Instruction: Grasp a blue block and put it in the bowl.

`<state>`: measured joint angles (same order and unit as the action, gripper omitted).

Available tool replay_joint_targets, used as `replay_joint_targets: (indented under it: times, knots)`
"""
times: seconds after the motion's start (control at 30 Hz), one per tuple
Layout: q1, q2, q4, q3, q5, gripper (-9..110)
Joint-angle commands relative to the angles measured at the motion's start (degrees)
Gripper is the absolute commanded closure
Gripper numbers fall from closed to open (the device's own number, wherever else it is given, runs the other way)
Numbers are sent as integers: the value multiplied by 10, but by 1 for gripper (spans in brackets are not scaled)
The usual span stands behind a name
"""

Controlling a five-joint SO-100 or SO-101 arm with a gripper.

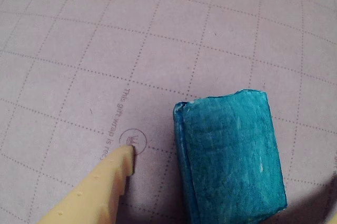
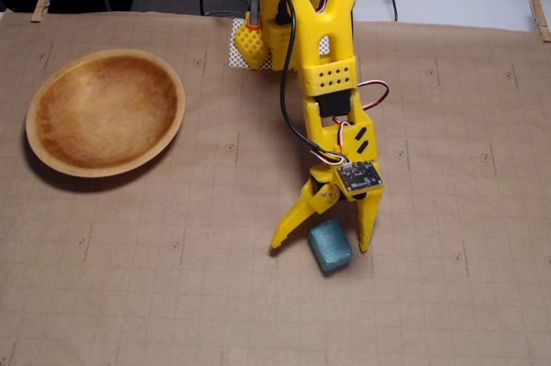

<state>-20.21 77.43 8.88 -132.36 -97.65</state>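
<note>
Fixed view: yellow gripper (image 2: 319,248) lowered onto brown gridded paper (image 2: 430,297), jaws spread wide and clamping nothing. Blue block (image 2: 330,245) lying on the paper between the two fingers, close beside the right-hand finger, clearly apart from the left-hand one; contact with the near finger not resolvable. Wooden bowl (image 2: 168,138) well apart from the block, up and to the left of it, holding nothing. Wrist view: block (image 1: 229,155) filling the lower right, one pale finger (image 1: 105,192) left of the block with bare paper (image 1: 158,39) between them.
</note>
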Motion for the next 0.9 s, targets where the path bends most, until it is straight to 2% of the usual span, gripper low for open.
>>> replay_joint_targets:
  times: [0.0,0.13,0.4,0.87]
  knots:
    - [-6,9,0,-5,-9,47]
    - [-6,9,0,-5,-6,51]
    - [-7,9,0,-6,-4,73]
    - [-7,9,0,-5,-4,97]
